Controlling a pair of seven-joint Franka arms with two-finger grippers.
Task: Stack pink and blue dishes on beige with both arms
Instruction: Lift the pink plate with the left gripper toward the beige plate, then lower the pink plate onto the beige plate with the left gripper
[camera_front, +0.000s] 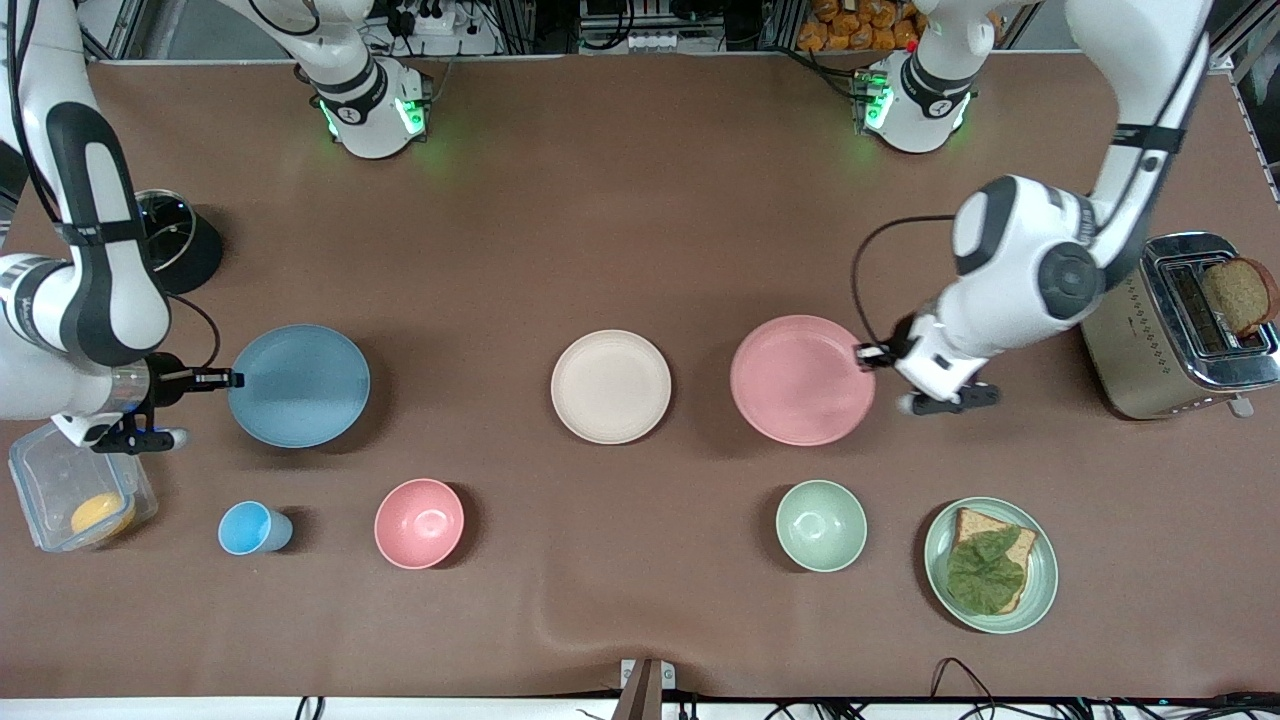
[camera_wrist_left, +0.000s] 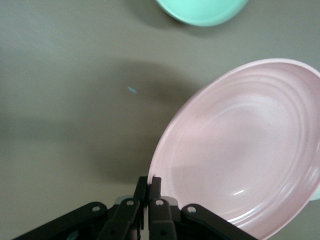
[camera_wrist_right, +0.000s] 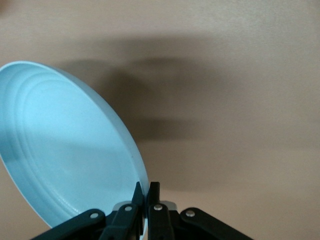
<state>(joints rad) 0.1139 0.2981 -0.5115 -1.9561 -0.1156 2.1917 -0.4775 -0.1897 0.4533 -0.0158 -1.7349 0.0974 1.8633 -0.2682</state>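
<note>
The beige plate lies at the table's middle. The pink plate is lifted off the table beside it, toward the left arm's end; my left gripper is shut on its rim. In the left wrist view the pink plate tilts up from the left gripper. The blue plate is lifted too, toward the right arm's end, with my right gripper shut on its rim. The right wrist view shows the blue plate held in the right gripper.
Nearer the camera stand a small blue cup, a pink bowl, a green bowl and a green plate with bread and a leaf. A toaster and a clear box sit at the table's ends.
</note>
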